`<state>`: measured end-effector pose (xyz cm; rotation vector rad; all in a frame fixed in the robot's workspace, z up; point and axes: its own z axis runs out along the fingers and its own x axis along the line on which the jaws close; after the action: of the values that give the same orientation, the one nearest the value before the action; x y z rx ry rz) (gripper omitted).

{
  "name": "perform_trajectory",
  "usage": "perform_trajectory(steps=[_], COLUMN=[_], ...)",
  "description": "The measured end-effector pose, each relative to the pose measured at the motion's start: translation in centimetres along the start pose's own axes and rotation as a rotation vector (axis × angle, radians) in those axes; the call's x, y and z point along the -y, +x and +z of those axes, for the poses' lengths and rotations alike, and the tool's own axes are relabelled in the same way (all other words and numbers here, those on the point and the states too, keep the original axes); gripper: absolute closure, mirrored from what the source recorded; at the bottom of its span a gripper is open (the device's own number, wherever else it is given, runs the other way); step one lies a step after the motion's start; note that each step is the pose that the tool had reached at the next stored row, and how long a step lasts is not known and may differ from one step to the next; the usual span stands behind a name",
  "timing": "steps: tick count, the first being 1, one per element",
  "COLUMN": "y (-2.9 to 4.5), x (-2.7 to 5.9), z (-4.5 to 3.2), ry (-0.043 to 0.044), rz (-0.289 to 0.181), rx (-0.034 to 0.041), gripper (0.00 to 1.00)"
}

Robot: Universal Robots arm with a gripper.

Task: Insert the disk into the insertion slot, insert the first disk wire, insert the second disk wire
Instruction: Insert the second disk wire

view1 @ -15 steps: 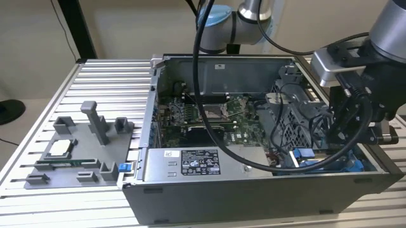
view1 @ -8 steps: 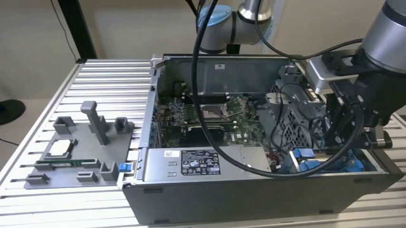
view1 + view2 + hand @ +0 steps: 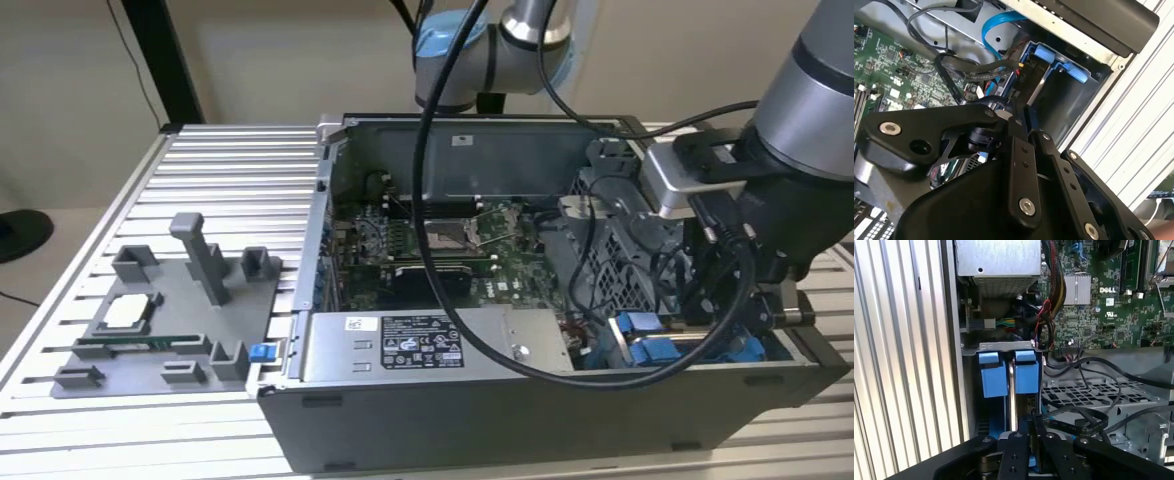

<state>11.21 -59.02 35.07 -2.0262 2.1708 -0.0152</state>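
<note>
We have the gripper (image 3: pixel 1021 437) lowered into the open computer case (image 3: pixel 441 405), at the case's corner on the exterior view's right, nearest the camera. The case stands on the ribbed worktop (image 3: pixel 214 190), and the arm (image 3: pixel 801 130) comes down over that same corner.

The relation that matters is between the jaws and the insertion slot (image 3: pixel 1010 371). In the first wrist view the slot lies straight ahead of the jaws, just beyond their tips: two bright blue latch pieces (image 3: pixel 992 375) side by side, with a thin silver edge running between them in line with the jaws' centre. We judge that edge to belong to the disk (image 3: pixel 1012 400) standing on edge in the bay, its long axis running away from the jaws and down into the slot, but we cannot tell how deep it sits or whether it is fully seated.

The jaws look drawn close together with only a narrow gap; whether they pinch the disk's edge or a wire we cannot tell, since their tips meet the blue frame where the view is blocked.

In the second wrist view the same bay (image 3: pixel 1064 95) shows as a grey-walled pocket with blue pieces at its rim, right against the case wall, with a blue cable (image 3: pixel 991 27) and black cables (image 3: pixel 971 67) looping beside it over the motherboard (image 3: pixel 899 65). In the first wrist view black cables (image 3: pixel 1094 417) also cross the perforated cage (image 3: pixel 1089 392) just beside the jaws.
</note>
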Motion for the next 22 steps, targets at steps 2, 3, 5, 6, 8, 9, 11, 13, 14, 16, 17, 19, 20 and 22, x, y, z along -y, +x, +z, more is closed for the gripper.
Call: perform_trajectory(steps=[2, 3, 5, 6, 8, 9, 11, 13, 14, 16, 17, 19, 20, 22], y=[0.0, 0.0, -0.01, -0.03, -0.07, -0.09, -0.14, -0.16, -0.16, -0.17, -0.19, -0.26, -0.3, -0.35], x=[0.01, 0.01, 0.03, 0.08, 0.25, 0.32, 0.36, 0.36, 0.36, 0.36, 0.36, 0.36, 0.36, 0.38], z=[0.0, 0.0, 0.02, 0.04, 0.05, 0.06, 0.08, 0.09, 0.09, 0.08, 0.09, 0.1, 0.11, 0.13], ry=[0.0, 0.0, 0.0, -0.0002, -0.0007, -0.0011, -0.0018, -0.0024, -0.0025, -0.0026, -0.0026, -0.0026, -0.0026, -0.0027], rz=[0.0, 0.0, -0.001, -0.002, -0.006, -0.008, -0.013, -0.019, -0.02, -0.02, -0.021, -0.02, -0.02, -0.021], rx=[0.0, 0.0, 0.0004, 0.0007, 0.0008, 0.001, 0.0016, 0.0023, 0.0024, 0.0023, 0.0024, 0.0025, 0.0024, 0.0024], gripper=[1.0, 1.0, 1.0, 1.0, 1.0, 1.0, 1.0, 1.0, 1.0, 1.0, 1.0, 1.0, 1.0, 1.0])
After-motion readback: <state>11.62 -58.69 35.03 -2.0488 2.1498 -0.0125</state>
